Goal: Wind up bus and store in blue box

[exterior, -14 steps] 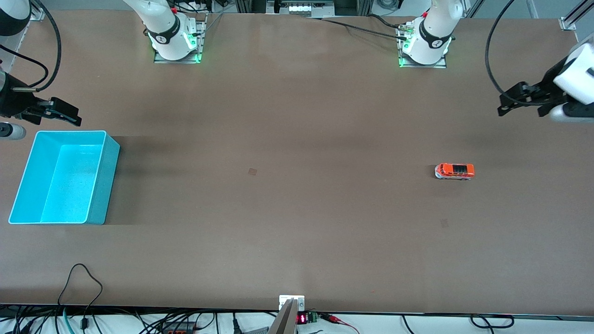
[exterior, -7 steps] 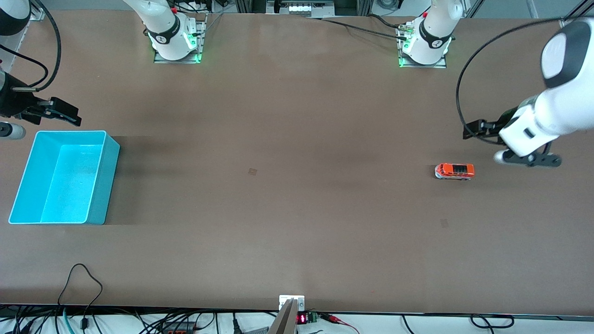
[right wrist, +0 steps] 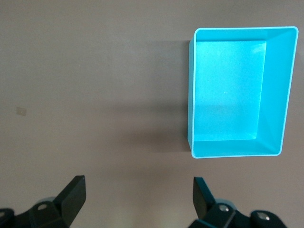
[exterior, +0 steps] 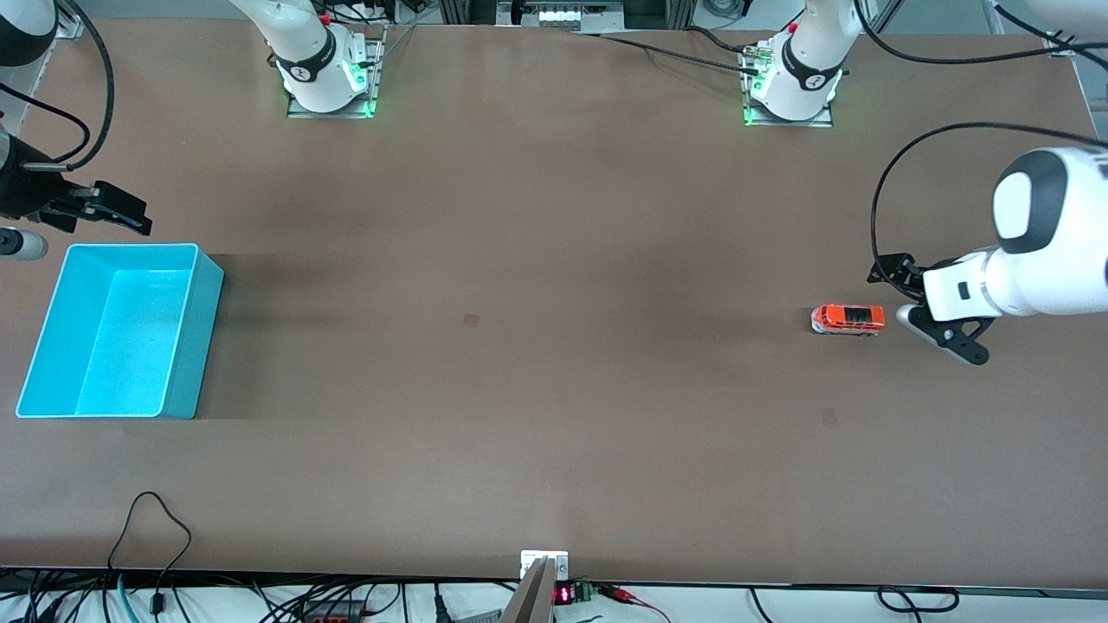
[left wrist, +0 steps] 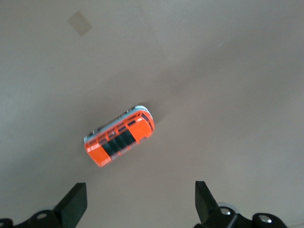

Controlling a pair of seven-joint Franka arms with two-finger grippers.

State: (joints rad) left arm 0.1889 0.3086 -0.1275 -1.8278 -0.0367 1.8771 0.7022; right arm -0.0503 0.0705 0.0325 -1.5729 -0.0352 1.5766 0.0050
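The orange bus (exterior: 848,319) stands on its wheels on the brown table, toward the left arm's end. My left gripper (exterior: 926,316) hangs open and empty just beside it, on the table-end side. In the left wrist view the bus (left wrist: 119,141) lies ahead of the open left gripper (left wrist: 140,209), not between the fingers. The blue box (exterior: 197,346) stands empty at the right arm's end. My right gripper (exterior: 128,216) waits open and empty beside the box's edge; in the right wrist view the box (right wrist: 273,95) shows past the open right gripper (right wrist: 137,199).
Two small tape marks lie on the table, one in the middle (exterior: 471,320) and one nearer the front camera than the bus (exterior: 828,416). The arm bases (exterior: 327,78) (exterior: 792,86) stand along the table's edge. Cables (exterior: 156,519) hang at the camera-side edge.
My left arm has swung in from the table's end and come down, so its open gripper is now close beside the bus. The bus, the box and the right arm have not moved.
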